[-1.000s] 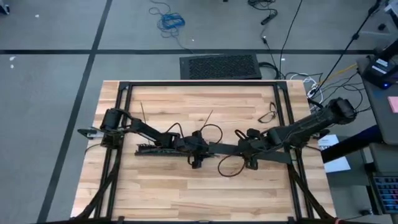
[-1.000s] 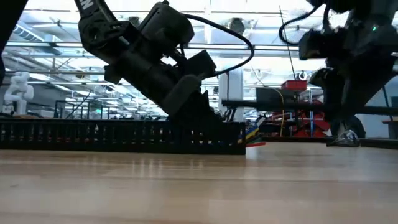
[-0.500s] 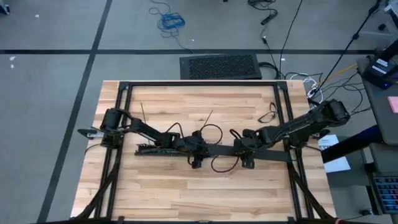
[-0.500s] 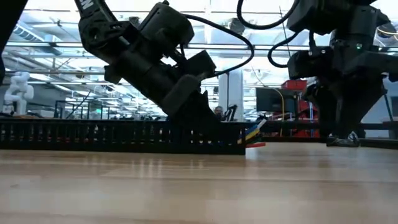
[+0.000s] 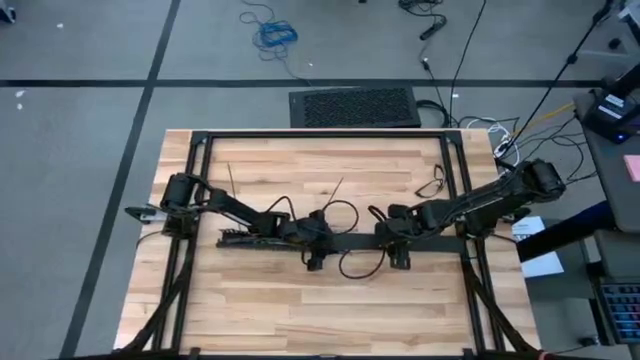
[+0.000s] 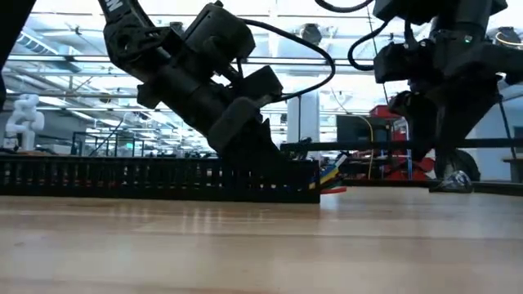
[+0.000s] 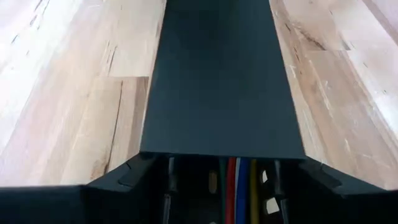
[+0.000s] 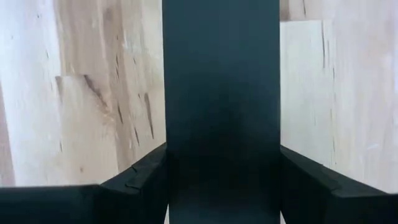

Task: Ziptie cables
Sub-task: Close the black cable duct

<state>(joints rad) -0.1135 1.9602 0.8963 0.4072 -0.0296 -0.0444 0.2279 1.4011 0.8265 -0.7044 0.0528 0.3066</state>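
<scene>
Left hand [image 5: 318,240] grips the black bar [image 7: 222,87], cables [image 7: 239,186] between its fingers.

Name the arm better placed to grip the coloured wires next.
Left, probably. The left gripper sits at the end of the black bar, and its wrist view shows the wires right in front of it. The right gripper sits farther along the flat dark strip, with no wires in its wrist view.
</scene>
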